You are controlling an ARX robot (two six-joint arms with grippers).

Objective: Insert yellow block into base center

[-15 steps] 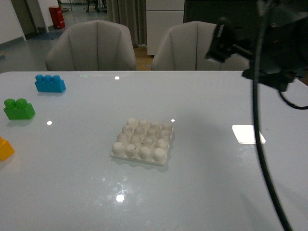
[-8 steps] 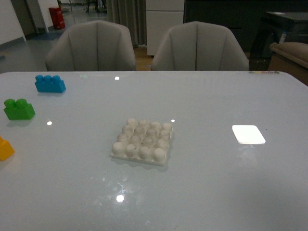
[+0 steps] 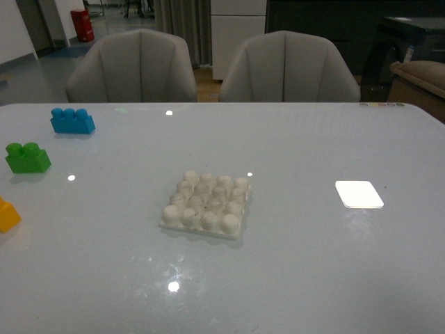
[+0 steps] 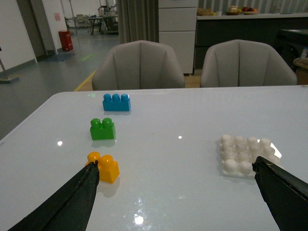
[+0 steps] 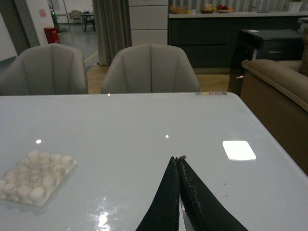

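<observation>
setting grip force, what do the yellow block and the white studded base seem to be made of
The yellow block: likely hard moulded plastic, smooth and faintly glossy, judging by its uniform colour and rounded studs. The base: probably plastic too, white, with soft highlights on its studs.

A blue brick [image 3: 72,120] sits near the far left edge of the glossy table [image 3: 292,139], with a green brick [image 3: 27,157] just nearer. A smooth white patch [image 3: 359,194] lies at the right. Two grey chairs [image 3: 132,66] stand behind.
</observation>
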